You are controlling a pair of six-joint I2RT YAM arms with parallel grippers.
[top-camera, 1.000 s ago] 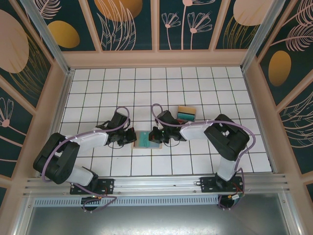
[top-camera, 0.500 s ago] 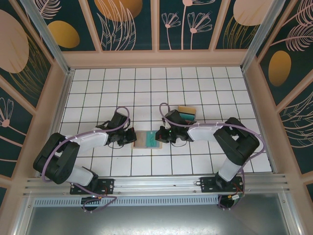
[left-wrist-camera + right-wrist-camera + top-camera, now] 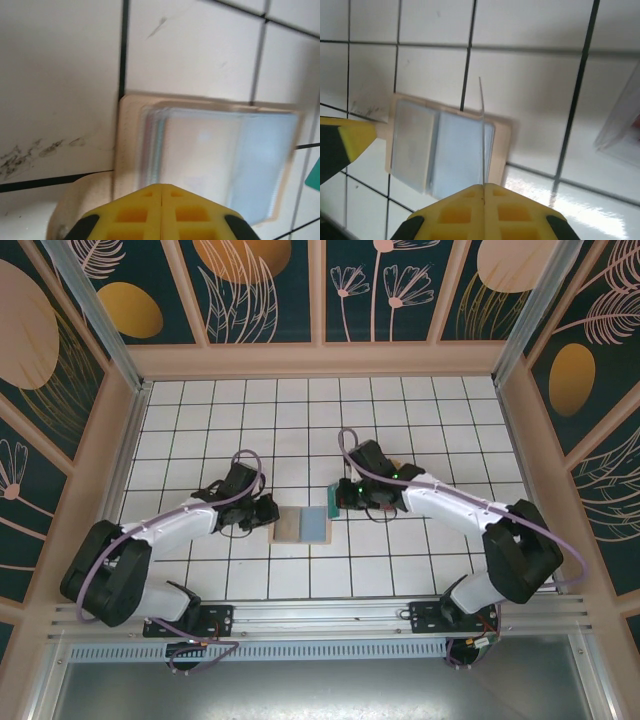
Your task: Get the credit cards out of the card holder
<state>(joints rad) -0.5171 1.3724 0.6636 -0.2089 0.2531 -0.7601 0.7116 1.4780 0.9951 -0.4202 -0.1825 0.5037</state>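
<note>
Two tools hang low over the middle of the white-tiled counter (image 3: 250, 420). The left tool (image 3: 161, 189) shows its yellow pads (image 3: 132, 212) meeting along a hairline seam, so it looks closed. The tan side tab of the card holder (image 3: 129, 150) runs under them, and it is not pinched. The right tool (image 3: 483, 189) is clamped on a single credit card (image 3: 481, 130), seen edge-on as a thin upright line, its face unreadable there. From above it shows as a teal sliver just beside the holder's right edge. Beyond the fingers, the holder lies open and flat between the two tools, with pale blue cards (image 3: 220, 160) blurred in its sleeves; their count is unclear. A teal corner (image 3: 315, 175) is cut off at the left wrist frame's right edge. Far right in the right wrist view, a pale smear (image 3: 620, 117) with a touch of red is too blurred to name.
</note>
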